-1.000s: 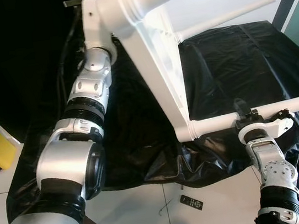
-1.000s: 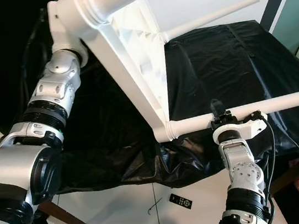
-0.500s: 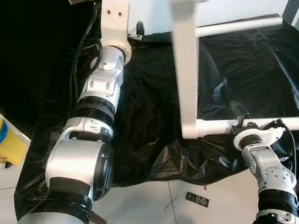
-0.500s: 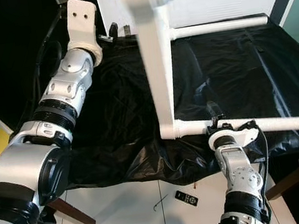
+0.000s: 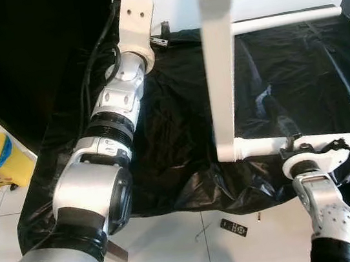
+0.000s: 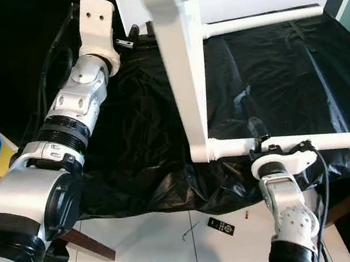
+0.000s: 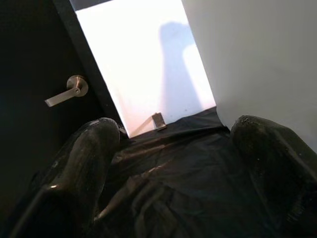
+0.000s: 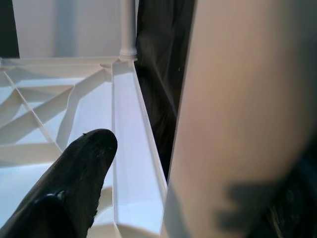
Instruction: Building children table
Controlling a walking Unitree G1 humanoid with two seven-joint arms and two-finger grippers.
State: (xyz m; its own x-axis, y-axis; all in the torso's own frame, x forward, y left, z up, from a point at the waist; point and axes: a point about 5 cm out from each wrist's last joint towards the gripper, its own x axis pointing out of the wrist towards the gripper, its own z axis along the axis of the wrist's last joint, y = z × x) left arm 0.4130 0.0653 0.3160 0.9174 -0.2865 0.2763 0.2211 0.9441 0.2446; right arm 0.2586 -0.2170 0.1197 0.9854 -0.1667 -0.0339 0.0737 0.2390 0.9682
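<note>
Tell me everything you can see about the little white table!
The white table looks like smooth plastic. It is tipped on its side over the black sheet, so its round legs point sideways. One long leg runs along the front, and the right tool is at that leg. Another leg sticks out farther back. The right wrist view shows criss-cross ribs under the tabletop.

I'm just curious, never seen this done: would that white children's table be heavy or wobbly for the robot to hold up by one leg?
Probably light: the white table looks like ribbed hollow plastic. It seems stiff. Held by one round leg at the right gripper, it might twist or slip.
</note>
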